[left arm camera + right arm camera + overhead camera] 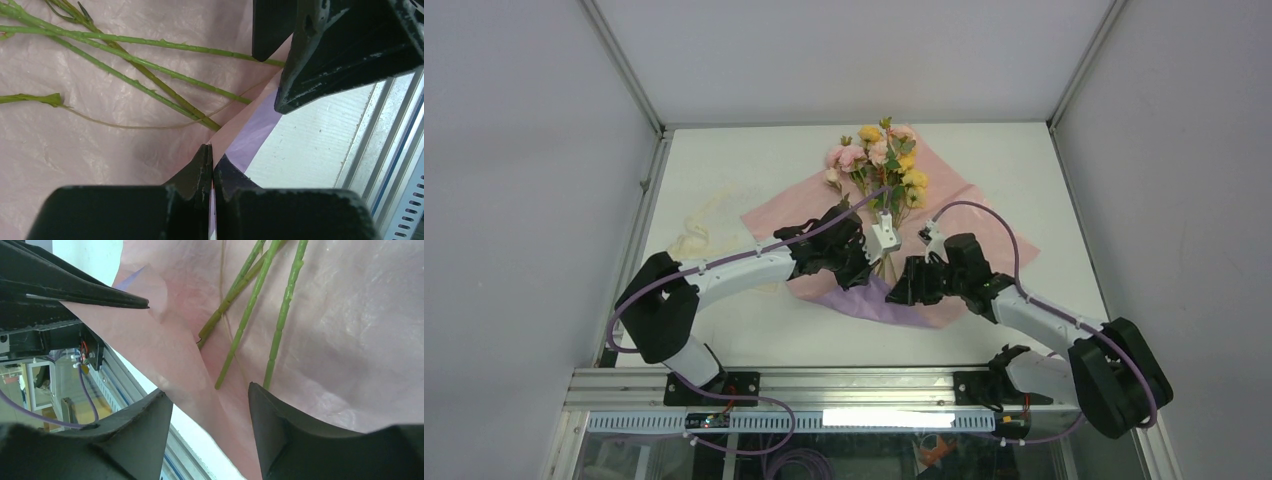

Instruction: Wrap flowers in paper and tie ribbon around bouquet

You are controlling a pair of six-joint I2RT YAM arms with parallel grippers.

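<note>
The left gripper [212,162] was clenched on the near edge of the one sheet of paper [75,150]. The stems of the single bunch of flowers [879,160] lay just beyond its tips. The right gripper [207,390] stood released, its jaws straddling a raised fold of that paper. One ribbon [696,228] lay well off to the left gripper's left.

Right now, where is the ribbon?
In the top view, the ribbon lies on the left side of the table, just left of the paper.
</note>
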